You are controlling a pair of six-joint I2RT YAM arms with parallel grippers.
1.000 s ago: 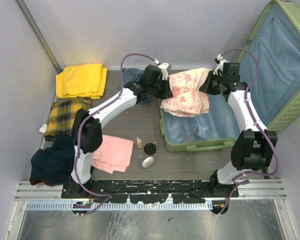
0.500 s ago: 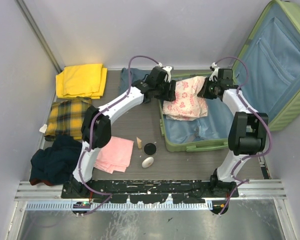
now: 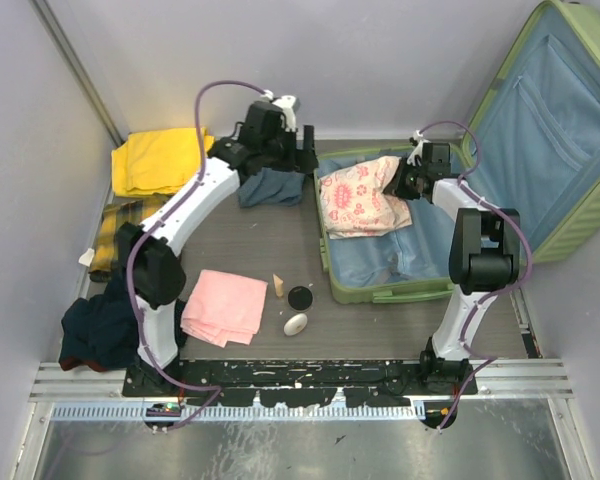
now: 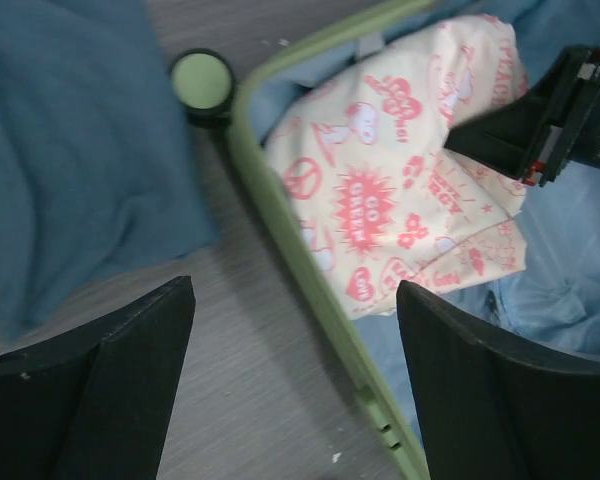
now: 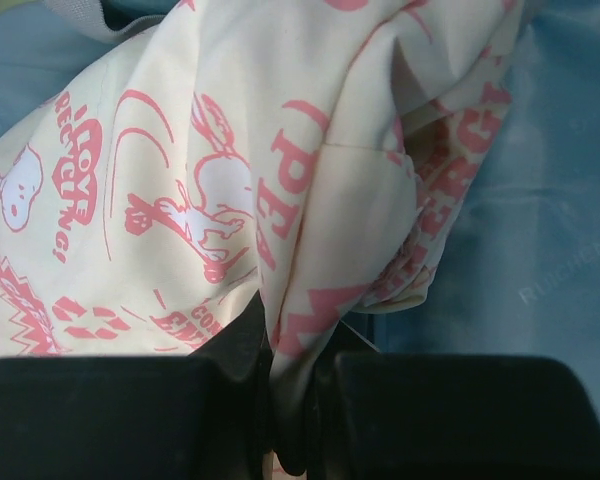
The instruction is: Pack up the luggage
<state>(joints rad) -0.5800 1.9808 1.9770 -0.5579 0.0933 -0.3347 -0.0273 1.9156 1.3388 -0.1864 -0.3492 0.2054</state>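
Open green luggage (image 3: 390, 293) by the table's far right corner holds a cream printed garment (image 3: 355, 195), pinched by the closed right gripper (image 3: 405, 183), which should lay it flat before releasing; the left gripper (image 3: 302, 162) hovers open and empty.

printed cloth (image 4: 380, 190) | reads "GO GREEN", "PEACE" | right wrist view: "LOVE RECYCLING!"

You're working in a robot test cell, not a lived-in room.
Plain pale walls (image 3: 330, 60) box in a dark wood-grain tabletop (image 3: 270, 240), and a slotted aluminium rail (image 3: 80, 375) along its near edge carries two white-and-black robot arms (image 3: 185, 205). The open light-green hard-shell suitcase (image 3: 390, 293), a folded yellow cloth (image 3: 160, 160) and a cream cloth with pink cartoon print (image 3: 355, 195) sit there like props.
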